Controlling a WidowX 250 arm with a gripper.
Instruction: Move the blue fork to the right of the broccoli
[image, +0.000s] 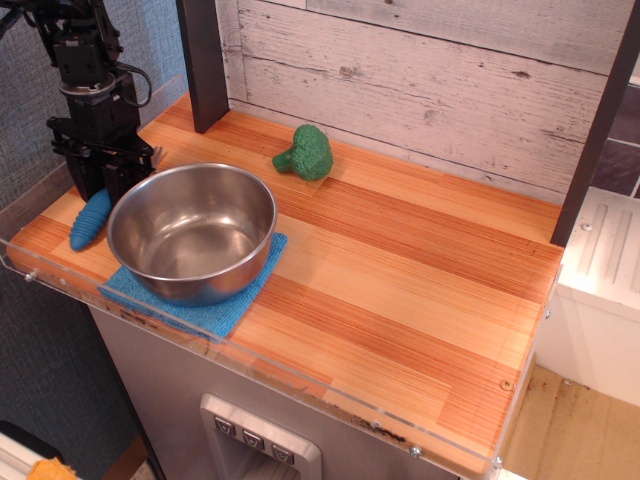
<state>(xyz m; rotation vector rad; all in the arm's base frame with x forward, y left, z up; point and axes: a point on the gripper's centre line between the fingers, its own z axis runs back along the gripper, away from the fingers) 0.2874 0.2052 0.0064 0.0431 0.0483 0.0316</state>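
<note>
The blue fork (88, 222) lies at the far left of the wooden counter, beside the steel bowl (192, 232). Its ribbed blue handle shows; the tines just peek out to the right of my gripper. My gripper (104, 178) is down over the fork's upper part, with a finger on either side, and the jaws look slightly apart. The green broccoli (305, 153) sits at the back of the counter, well to the right of the gripper.
The bowl stands on a blue cloth (215, 305) at the front left. A dark post (205, 60) rises behind the gripper. A clear plastic lip (250, 375) runs along the counter's front edge. A white plank wall (420, 80) backs the counter.
</note>
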